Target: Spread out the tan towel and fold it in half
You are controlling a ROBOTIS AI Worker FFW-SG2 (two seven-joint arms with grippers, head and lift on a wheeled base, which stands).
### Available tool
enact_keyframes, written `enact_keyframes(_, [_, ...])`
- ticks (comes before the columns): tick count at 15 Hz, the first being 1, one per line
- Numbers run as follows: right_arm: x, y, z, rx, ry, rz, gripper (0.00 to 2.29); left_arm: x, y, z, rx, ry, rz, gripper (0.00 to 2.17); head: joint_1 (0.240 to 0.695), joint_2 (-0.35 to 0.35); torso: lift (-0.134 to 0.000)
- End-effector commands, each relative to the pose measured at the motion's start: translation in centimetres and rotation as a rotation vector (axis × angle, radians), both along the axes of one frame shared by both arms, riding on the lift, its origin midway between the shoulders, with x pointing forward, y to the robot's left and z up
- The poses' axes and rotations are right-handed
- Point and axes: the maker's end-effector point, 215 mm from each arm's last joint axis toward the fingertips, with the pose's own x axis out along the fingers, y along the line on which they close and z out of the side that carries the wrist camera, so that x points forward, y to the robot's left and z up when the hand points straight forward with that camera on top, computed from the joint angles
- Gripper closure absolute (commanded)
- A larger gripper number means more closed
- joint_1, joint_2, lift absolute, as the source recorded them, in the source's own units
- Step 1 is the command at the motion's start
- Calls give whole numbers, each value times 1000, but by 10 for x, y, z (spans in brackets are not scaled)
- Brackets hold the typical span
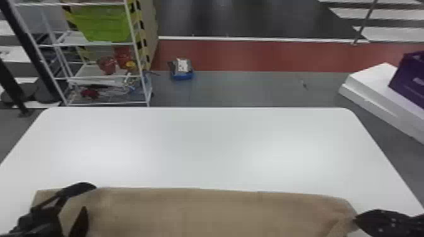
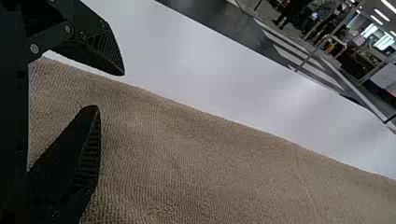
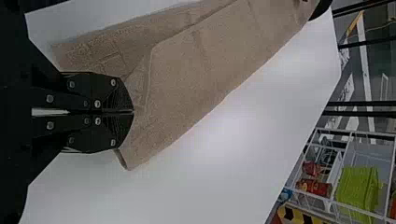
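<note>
A: "Grippers?"
B: "Left gripper (image 1: 89, 197) gapes above tan towel (image 1: 202, 214), left end; right gripper (image 1: 356, 219) is clenched on its right end."
A: "Orientation?"
B: "Long axis left-right, near side of white table (image 1: 202, 148)."

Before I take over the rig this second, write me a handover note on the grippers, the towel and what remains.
Left gripper: open, at the left end of the tan towel, pinching nothing.
Right gripper: shut on the towel near its right end.
Towel: stretched left to right along the near part of the white table, far edge fairly straight; its right end is creased and bunched.
Done: spread sideways. I can't confirm a finished half fold.
Left: probably smooth the right end, complete or check the fold, then release.
</note>
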Motion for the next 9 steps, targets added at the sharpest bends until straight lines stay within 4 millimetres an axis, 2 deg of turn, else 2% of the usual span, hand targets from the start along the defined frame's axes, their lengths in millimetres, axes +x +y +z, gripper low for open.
enact_keyframes(1, [-8,6,6,13,-2,18,1116,0,2,-5,1,16,10,383,695,-26,-124])
enact_keyframes(3, [-12,9,17,15,-19,27,1116,0,3,-7,6,22,11,383,695,-16,-124])
enact_keyframes(4, [-17,11,16,13,-13,34,1116,0,4,-6,7,21,12,383,695,-13,-124])
enact_keyframes(7, [-39,25,2,-5,10,100,1116,0,8,-9,4,34,29,383,695,6,-124])
enact_keyframes(9, [-36,17,8,-18,-4,88,1116,0,7,-9,5,36,26,383,695,22,-124])
